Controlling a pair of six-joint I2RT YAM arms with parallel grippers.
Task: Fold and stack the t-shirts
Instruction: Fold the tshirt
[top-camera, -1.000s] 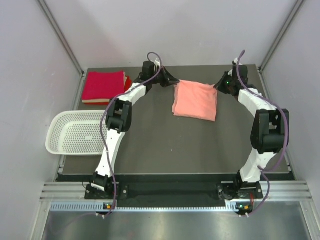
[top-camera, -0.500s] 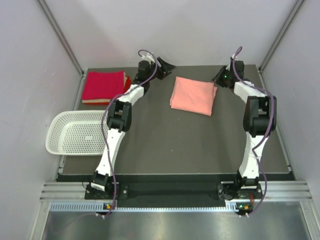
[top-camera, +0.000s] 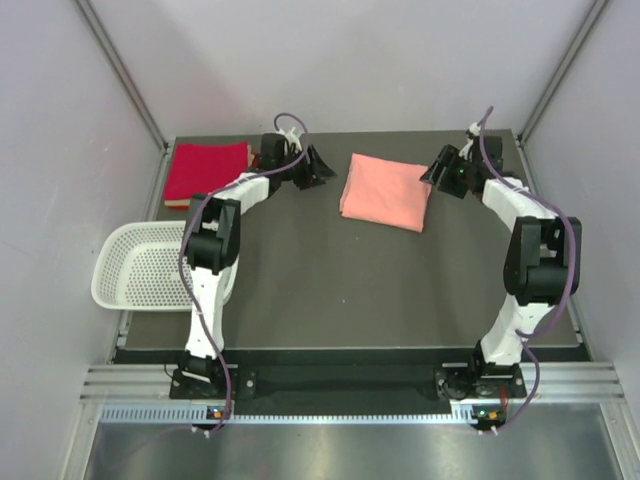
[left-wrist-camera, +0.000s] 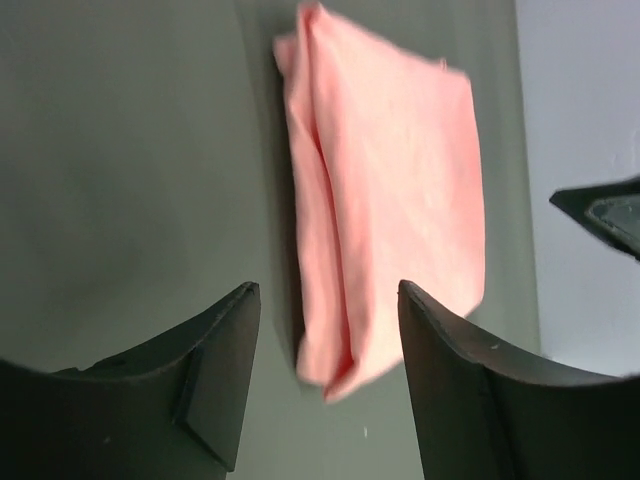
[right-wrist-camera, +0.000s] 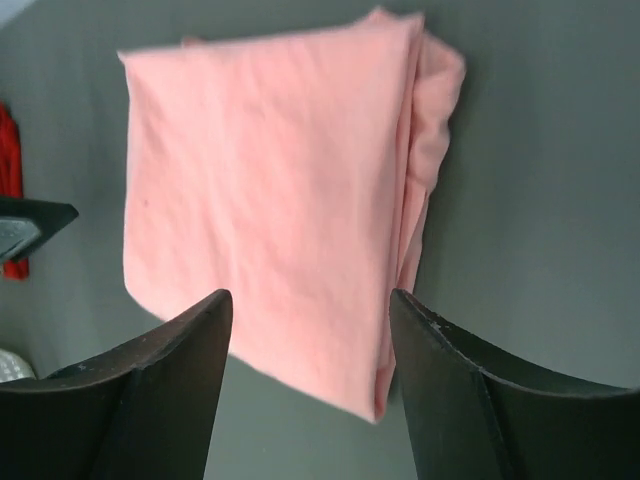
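Left tool and right tool gape empty beside the folded salmon-pink cloth t-shirt, where a lopsided pinch could unfold it.

light: bright, even | shadows: soft, short | top view: sharp | wrist views: slightly soft

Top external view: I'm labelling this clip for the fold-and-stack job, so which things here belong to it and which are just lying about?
Belongs to the job:
- folded salmon-pink t-shirt, mid-table at the far side
- folded red t-shirts, stacked at the far left corner

Just lying about:
- white perforated basket, at the table's left edge, nothing visible inside
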